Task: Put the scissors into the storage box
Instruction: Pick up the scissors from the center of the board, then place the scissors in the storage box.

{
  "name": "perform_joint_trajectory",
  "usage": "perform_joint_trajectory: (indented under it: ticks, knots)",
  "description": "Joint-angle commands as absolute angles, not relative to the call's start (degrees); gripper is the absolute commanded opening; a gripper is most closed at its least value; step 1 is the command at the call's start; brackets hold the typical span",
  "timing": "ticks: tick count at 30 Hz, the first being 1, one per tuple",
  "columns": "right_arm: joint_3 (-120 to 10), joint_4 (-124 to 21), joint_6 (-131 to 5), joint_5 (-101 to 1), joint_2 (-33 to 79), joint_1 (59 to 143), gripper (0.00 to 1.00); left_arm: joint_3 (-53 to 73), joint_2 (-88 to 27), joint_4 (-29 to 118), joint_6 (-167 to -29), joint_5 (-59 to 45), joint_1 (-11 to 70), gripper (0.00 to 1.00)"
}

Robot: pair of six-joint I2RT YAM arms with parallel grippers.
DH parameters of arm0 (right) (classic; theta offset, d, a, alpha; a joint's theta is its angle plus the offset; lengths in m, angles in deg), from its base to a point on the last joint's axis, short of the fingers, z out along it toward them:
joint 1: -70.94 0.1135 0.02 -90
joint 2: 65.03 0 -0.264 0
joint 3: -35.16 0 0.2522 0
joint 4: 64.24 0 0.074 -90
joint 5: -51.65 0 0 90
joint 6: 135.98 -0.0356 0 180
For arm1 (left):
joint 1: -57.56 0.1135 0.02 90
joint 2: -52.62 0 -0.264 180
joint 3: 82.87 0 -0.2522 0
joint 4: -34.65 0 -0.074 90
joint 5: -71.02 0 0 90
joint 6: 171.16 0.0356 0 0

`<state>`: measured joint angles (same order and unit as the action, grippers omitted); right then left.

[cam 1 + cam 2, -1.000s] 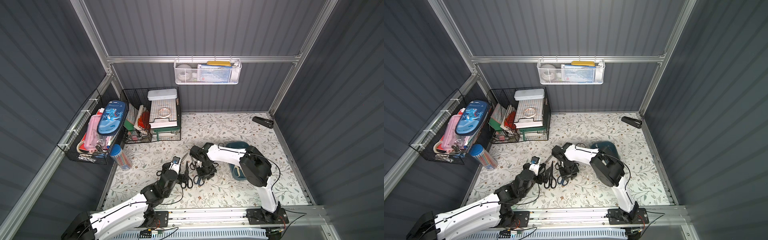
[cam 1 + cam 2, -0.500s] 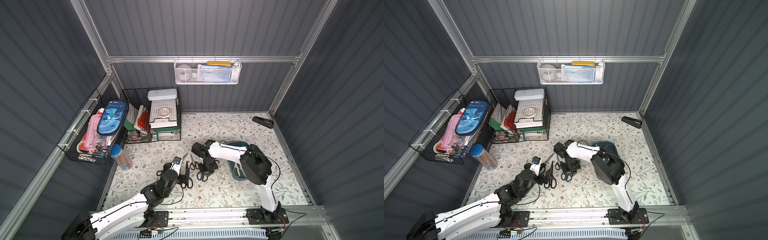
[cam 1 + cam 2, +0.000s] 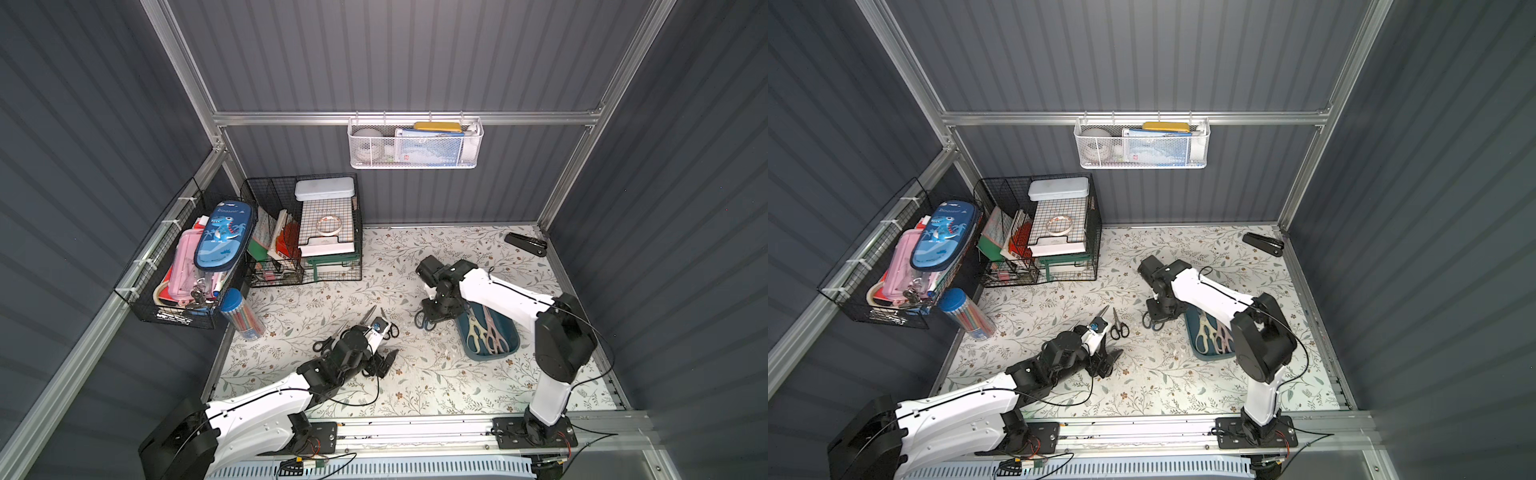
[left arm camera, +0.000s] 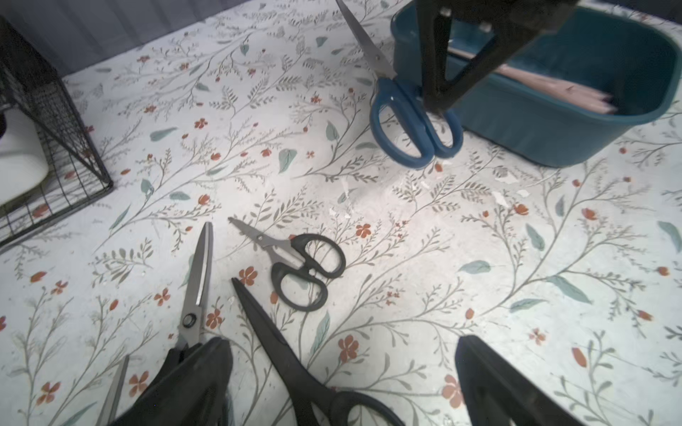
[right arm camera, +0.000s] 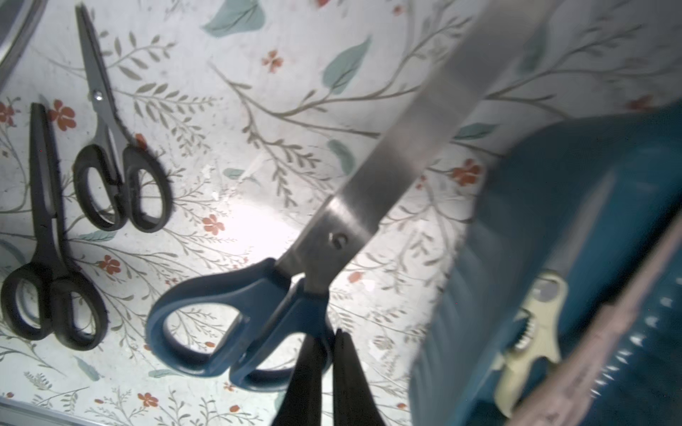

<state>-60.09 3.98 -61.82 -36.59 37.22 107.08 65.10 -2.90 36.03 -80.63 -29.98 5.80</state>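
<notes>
Grip is seen on the blue-handled scissors (image 5: 236, 317): the right gripper (image 5: 328, 365) is clamped tight on the handle end, with the jaws nearly touching in the right wrist view. In both top views that pair (image 3: 422, 322) is found just right of frame centre, right beside the outer wall of the storage box (image 3: 471, 354) but not in it. Whether it's lifted clear of the floral mat (image 3: 415, 390) can't be told.

The box is parked at centre-right of the frame, and the cream kitchen shears (image 3: 473, 330) and pink kitchen shears (image 3: 492, 334) are already laid inside it, side by side.

The left gripper (image 4: 341, 343) is held low over the mat, a bit below and left of frame centre in a top view (image 3: 1106, 361). Its jaws are spread wide with nothing caught between them.

More scissors are scattered on the mat around it: a small black-handled pair (image 4: 295, 265), a long black pair (image 4: 291, 365) running between the fingers, and a steel-bladed pair (image 4: 195, 287) whose handles are hidden behind one finger. All three are left untouched, well apart from the box.
</notes>
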Motion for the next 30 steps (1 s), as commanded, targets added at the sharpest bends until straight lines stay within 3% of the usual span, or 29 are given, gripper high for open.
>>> perform_joint_trajectory:
  ticks: [1, 10, 30]
  knots:
    - [-59.24, 9.32, -57.99, -33.94, 32.95, 103.42, 0.0, 67.53, 1.18, 32.8, -78.36, -28.5, 5.88, 0.99]
    - [-61.15, 31.0, -55.64, -28.72, 29.92, 98.73, 0.0, 69.86, 5.54, 31.21, -78.97, -31.06, 5.89, 0.99]
    - [-59.2, 21.38, -46.3, -24.27, 39.08, 95.9, 0.0, 69.18, 3.63, 31.16, -78.88, -30.43, 5.89, 0.99]
